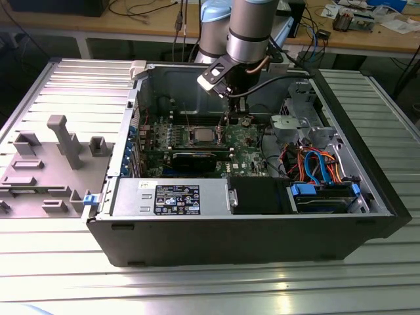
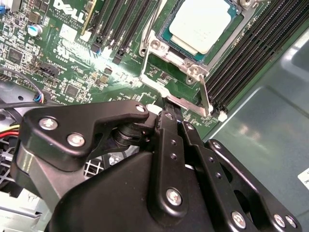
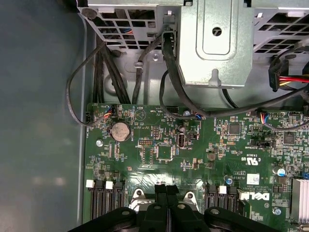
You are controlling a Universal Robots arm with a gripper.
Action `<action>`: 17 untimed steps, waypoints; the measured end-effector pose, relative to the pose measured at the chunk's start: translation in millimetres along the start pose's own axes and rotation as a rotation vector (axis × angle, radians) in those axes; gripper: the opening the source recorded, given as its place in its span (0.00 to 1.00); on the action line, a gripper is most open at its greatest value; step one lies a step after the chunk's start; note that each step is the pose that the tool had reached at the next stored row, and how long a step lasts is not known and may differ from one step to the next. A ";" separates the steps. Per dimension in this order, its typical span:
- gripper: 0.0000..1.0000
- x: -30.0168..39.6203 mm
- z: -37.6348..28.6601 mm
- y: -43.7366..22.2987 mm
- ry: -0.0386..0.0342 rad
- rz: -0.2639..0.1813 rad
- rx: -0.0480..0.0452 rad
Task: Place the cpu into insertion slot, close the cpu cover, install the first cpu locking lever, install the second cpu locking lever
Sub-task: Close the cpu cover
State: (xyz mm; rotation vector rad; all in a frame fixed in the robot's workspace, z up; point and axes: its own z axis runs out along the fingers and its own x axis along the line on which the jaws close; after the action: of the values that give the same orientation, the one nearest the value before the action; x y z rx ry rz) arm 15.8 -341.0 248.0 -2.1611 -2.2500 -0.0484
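Pinching both black fingers flush together, with nothing visible between them, I hold my gripper (image 2: 170,105) tip-down just beside the slot (image 2: 153,46), at one silver edge. Whether the tips touch metal there I cannot tell. The cpu (image 2: 202,23), a flat square with a matt grey lid, sits in the slot, so that step looks done. The cover (image 2: 181,59), a thin bright steel frame, appears to stand open beside it. A slim lever (image 2: 204,94) runs from the slot's corner toward my tips; latched or not, I cannot say. Beyond the slot spreads the green board (image 3: 193,159), with ribbed black memory slots (image 2: 251,53) alongside.
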 end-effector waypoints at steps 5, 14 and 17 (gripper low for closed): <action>0.11 0.0 1.6 -3.2 0.0001 0.000 0.0030; 0.11 0.0 1.9 -7.0 0.0003 0.000 0.0030; 0.11 -0.2 1.9 -8.5 0.0003 0.000 0.0030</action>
State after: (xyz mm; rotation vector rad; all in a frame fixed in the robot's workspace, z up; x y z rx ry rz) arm 7.4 -341.5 246.0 -2.1595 -2.2485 -0.0453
